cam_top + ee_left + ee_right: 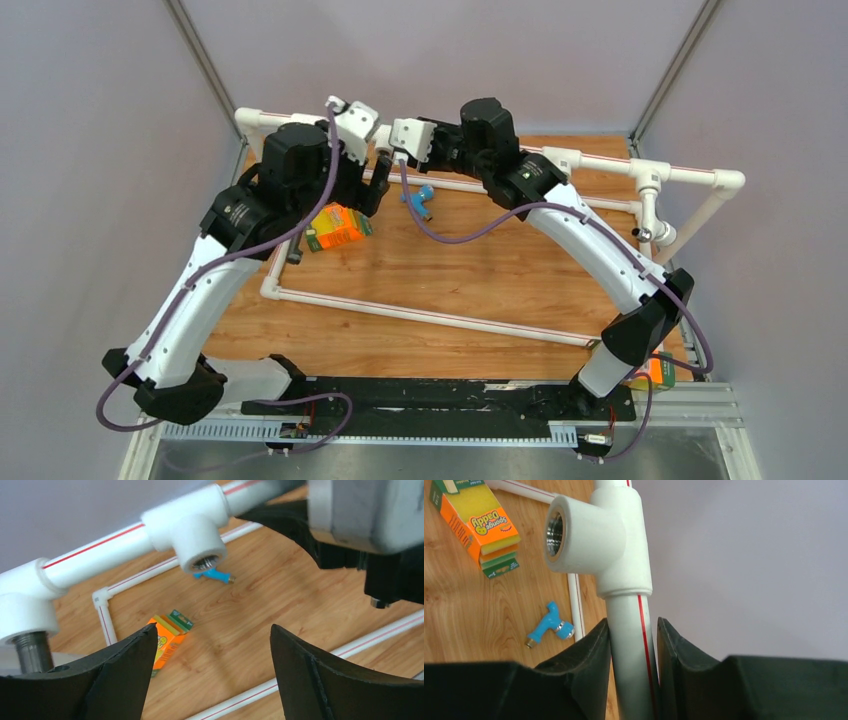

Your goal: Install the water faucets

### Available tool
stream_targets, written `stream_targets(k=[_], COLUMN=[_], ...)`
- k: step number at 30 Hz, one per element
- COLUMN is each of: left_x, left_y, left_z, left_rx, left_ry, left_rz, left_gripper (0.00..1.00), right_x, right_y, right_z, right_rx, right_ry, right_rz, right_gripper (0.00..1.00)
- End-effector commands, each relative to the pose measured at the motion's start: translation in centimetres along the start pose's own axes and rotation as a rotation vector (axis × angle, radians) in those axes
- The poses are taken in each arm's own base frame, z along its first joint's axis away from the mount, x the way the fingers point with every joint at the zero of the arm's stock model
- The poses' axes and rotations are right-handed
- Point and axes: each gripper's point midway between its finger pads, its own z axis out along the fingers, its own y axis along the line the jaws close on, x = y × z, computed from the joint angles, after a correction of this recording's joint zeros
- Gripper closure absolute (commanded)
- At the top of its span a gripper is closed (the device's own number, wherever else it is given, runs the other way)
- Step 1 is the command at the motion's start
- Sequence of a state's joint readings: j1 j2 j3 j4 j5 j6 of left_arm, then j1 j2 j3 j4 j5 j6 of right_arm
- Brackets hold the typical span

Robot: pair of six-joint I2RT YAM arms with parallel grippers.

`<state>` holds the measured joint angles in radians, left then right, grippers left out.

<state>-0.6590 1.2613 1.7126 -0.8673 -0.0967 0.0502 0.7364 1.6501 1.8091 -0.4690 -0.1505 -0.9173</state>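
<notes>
A small blue faucet [422,197] [215,575] [546,626] lies loose on the wooden board. A dark tube faucet [32,652] sits threaded into the frame's left tee socket, and its lower end [294,252] hangs beside the frame. My left gripper [212,627] [377,180] stands open and empty just right of it, above the board. An empty tee socket [202,545] [574,535] faces forward on the back pipe. Beside that socket my right gripper [632,625] is shut on the white pipe [631,645]. A white-chrome faucet [657,234] sits on the frame's right post.
An orange sponge box [338,227] [167,637] [479,522] lies on the board under the left arm. The white pipe frame [430,316] runs around the board. Grey walls close in on three sides. A second orange item [660,372] sits by the right arm's base.
</notes>
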Motion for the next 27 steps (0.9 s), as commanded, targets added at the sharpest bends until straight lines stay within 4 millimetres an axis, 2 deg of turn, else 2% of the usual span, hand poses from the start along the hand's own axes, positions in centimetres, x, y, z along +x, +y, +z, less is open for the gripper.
stream_targets(k=[1, 2, 3, 4, 5, 9, 11, 12, 13, 16, 17, 18, 19, 20, 21, 23, 25, 26, 27], left_x=[-5.8, -5.6, -4.9, -4.1, -3.5, -1.0, -0.1, 0.4, 0.3, 1.7, 0.9, 1.4, 0.7, 1.2, 0.6, 0.7, 0.1, -0.1, -0.6], left_y=[4.9, 5.9, 8.3, 9.5, 11.6, 14.7, 15.3, 14.8, 15.2, 14.8, 14.7, 14.2, 14.2, 13.8, 13.9, 13.8, 13.8, 13.6, 13.6], left_z=[-5.5, -6.4, -6.9, -7.7, -8.6, -11.0, -11.0, -10.1, -10.0, -7.0, -6.6, -5.5, -5.3, -4.5, -4.4, -4.0, -4.1, -4.1, -4.3], left_rx=[-0.174, -0.21, -0.298, -0.349, -0.433, -0.569, -0.576, -0.525, -0.52, -0.417, -0.379, -0.334, -0.308, -0.276, -0.261, -0.243, -0.233, -0.222, -0.214], left_ry=[-0.263, -0.283, -0.293, -0.305, -0.332, -0.394, -0.397, -0.385, -0.405, -0.381, -0.423, -0.419, -0.456, -0.449, -0.475, -0.485, -0.5, -0.496, -0.501], left_rz=[-0.282, -0.315, -0.394, -0.429, -0.498, -0.653, -0.704, -0.736, -0.76, -0.866, -0.866, -0.907, -0.908, -0.929, -0.926, -0.92, -0.878, -0.838, -0.814], left_gripper=[0.11, 0.11, 0.11, 0.1, 0.09, 0.08, 0.07, 0.07, 0.07, 0.08, 0.08, 0.1, 0.11, 0.14, 0.15, 0.22, 0.37, 0.51, 0.58], right_x=[1.9, 1.9, 1.8, 1.9, 1.8, 1.9, 1.8, 1.8, 1.8, 1.6, 1.7, 1.7, 1.7, 1.7, 1.7, 1.8, 1.9, 1.9, 1.9], right_y=[6.9, 6.8, 6.8, 6.8, 6.7, 6.8, 6.8, 6.8, 6.8, 6.7, 6.8, 6.7, 6.7, 6.7, 6.7, 6.7, 6.8, 6.8, 6.8], right_z=[2.3, 2.2, 2.2, 2.2, 2.1, 2.0, 2.0, 1.9, 2.0, 1.8, 1.9, 1.8, 1.7, 1.8, 1.7, 1.7, 1.7, 1.7, 1.7], right_rx=[-0.198, -0.198, -0.197, -0.197, -0.194, -0.195, -0.196, -0.196, -0.197, -0.196, -0.198, -0.196, -0.195, -0.194, -0.192, -0.192, -0.195, -0.195, -0.193], right_ry=[0.053, 0.051, 0.05, 0.052, 0.05, 0.052, 0.051, 0.048, 0.049, 0.043, 0.046, 0.045, 0.046, 0.047, 0.047, 0.049, 0.051, 0.052, 0.052], right_rz=[0.123, 0.123, 0.122, 0.123, 0.121, 0.119, 0.12, 0.118, 0.118, 0.119, 0.12, 0.118, 0.118, 0.116, 0.116, 0.114, 0.115, 0.116, 0.116], right_gripper=[1.0, 1.0, 1.0, 1.0, 1.0, 1.0, 1.0, 1.0, 1.0, 1.0, 1.0, 1.0, 1.0, 1.0, 1.0, 1.0, 1.0, 1.0, 1.0])
